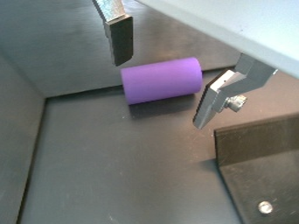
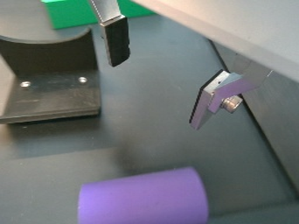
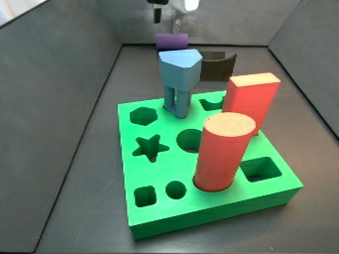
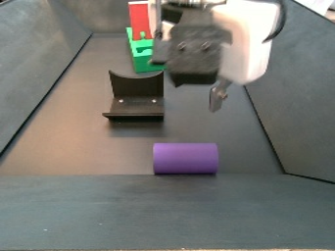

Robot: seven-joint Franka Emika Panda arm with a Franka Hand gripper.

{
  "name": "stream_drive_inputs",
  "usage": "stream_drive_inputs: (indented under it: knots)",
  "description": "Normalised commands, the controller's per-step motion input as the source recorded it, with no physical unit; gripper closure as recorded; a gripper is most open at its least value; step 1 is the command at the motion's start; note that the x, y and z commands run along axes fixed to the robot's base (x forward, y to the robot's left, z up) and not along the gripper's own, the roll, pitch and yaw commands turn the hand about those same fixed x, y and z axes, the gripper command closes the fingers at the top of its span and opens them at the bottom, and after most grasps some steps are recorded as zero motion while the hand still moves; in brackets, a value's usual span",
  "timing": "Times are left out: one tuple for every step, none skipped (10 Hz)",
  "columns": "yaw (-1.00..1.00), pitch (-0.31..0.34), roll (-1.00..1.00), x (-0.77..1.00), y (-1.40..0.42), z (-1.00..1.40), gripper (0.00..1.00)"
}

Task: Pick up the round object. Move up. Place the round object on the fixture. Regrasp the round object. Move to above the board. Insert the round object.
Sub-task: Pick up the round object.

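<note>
The purple peg (image 4: 185,159) lies on its side on the dark floor (image 4: 78,147), near the front of the bin in a side view. In both wrist views the peg (image 1: 163,80) (image 2: 142,199) rests flat with nothing touching it.

The gripper (image 4: 210,74) hangs above the floor, higher than the peg and clear of it. The jaws stand wide apart and hold nothing. In a wrist view one finger (image 1: 117,35) shows its dark pad above the peg, and the opposite silver finger (image 1: 216,98) sits just past the peg's far end; the gap between the jaws is narrower than the peg's length. In the wrist view with the fixture, the fingers (image 2: 114,39) frame bare floor, with the peg at the frame's edge.

The fixture (image 4: 135,98) stands on the floor to the left of the gripper, well apart from the peg. Its base plate (image 2: 47,96) carries two visible screws.

The green board (image 3: 205,164) lies beyond the fixture. It carries a red cylinder (image 3: 223,151), a red block (image 3: 249,97) and a blue peg (image 3: 180,79), all upright in its holes. A star-shaped hole (image 3: 149,148) is open.
</note>
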Motion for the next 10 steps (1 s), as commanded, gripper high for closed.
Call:
stream_drive_inputs:
  knots:
    - [-0.82, 0.113, 0.02, 0.09, 0.22, -0.31, 0.00]
    - [-0.81, 0.114, 0.02, 0.09, 0.22, -0.31, 0.00]
    - [0.06, -0.031, 0.02, -0.10, 0.00, 0.00, 0.00]
    - [-0.23, 0.009, 0.00, 0.17, 0.46, -0.19, 0.00]
    - [-0.47, 0.051, 0.01, 0.25, 0.51, -0.30, 0.00]
    - [-0.50, 0.054, 0.01, 0.16, 0.49, -0.28, 0.00]
    - [-0.45, 0.000, 0.00, 0.02, 0.53, -0.19, 0.00]
    - [0.00, -0.017, 0.00, 0.00, 0.16, -0.17, 0.00]
    - [-0.33, -0.076, 0.06, -0.09, 0.31, -0.58, 0.00]
    - [-0.52, -0.153, 0.00, -0.22, 0.26, -0.80, 0.00]
